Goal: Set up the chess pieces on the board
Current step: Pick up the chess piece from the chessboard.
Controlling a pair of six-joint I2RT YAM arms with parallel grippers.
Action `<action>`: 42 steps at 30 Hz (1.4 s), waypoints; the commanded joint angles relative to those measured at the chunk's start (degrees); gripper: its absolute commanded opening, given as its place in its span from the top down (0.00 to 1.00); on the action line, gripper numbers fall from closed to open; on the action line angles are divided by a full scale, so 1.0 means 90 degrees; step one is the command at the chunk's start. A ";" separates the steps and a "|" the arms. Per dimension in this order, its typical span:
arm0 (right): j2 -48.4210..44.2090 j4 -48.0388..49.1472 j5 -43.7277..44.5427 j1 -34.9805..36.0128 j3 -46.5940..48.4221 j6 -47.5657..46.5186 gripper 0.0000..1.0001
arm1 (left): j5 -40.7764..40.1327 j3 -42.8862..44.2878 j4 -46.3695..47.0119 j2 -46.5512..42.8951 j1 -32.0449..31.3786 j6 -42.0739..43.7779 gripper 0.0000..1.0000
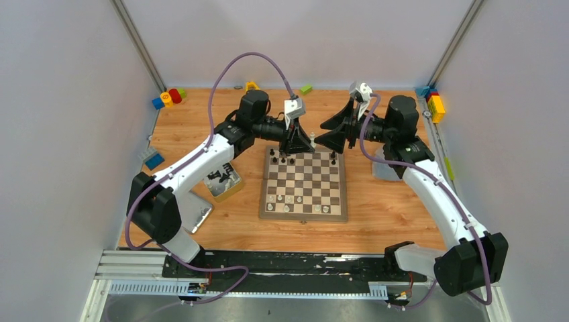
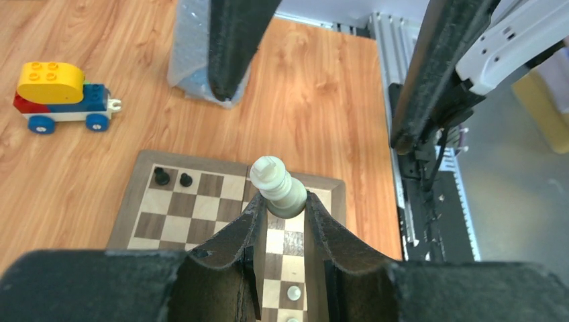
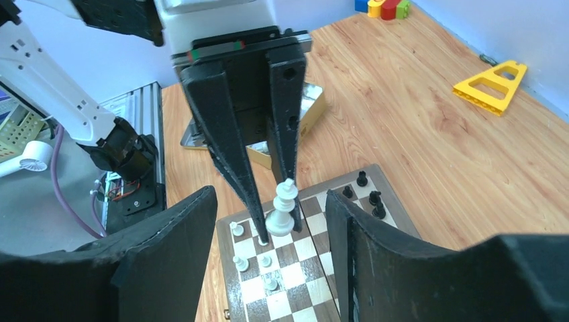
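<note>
A tall white piece (image 2: 276,186) with a crowned top is pinched at its lower body by the left claw (image 2: 284,200), whose two fingers press on it from either side. It leans a little and hangs over the far edge of the board (image 1: 305,216), towards that edge's right half. Its base is well clear of the wood.

The right claw (image 1: 318,133) faces it from the board's far right. Its fingers are spread wide and hold nothing, and their tips are just beside the piece.

On the board, a few black pieces (image 1: 282,159) stand bunched at the far left corner, with two more near the far right corner. Small pale pieces (image 1: 288,200) sit in the two nearest rows.

Left of the board, on the wooden surface (image 1: 389,215), lies an open tin (image 1: 233,190) with dark pieces inside. Its flat lid (image 1: 196,213) lies nearer the arm bases. A clear plastic bag (image 1: 386,169) lies to the board's right. Coloured toy blocks (image 1: 169,97) sit well beyond the board's far left corner, and a yellow triangular block (image 3: 495,84) lies well beyond its far edge.
</note>
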 commanded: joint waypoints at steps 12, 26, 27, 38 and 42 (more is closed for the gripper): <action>0.0463 -0.1100 0.0885 0.0341 0.0627 -0.0962 0.42 | -0.1118 0.0603 -0.1704 -0.0169 -0.0495 0.1750 1.00; 0.0594 -0.1619 0.1183 0.0548 0.0610 -0.1340 0.56 | -0.1309 0.0669 -0.1808 -0.0107 -0.0573 0.1895 1.00; 0.0598 -0.1628 0.1191 0.0552 0.0610 -0.1355 0.58 | -0.1308 0.0674 -0.1804 -0.0104 -0.0575 0.1895 1.00; 0.0639 -0.1757 0.1118 0.0629 0.0614 -0.1390 0.80 | -0.1400 0.0742 -0.1826 -0.0037 -0.0577 0.1904 1.00; 0.0614 -0.1837 0.1117 0.0637 0.0680 -0.1409 0.95 | -0.1471 0.0748 -0.1824 0.0007 -0.0583 0.1892 1.00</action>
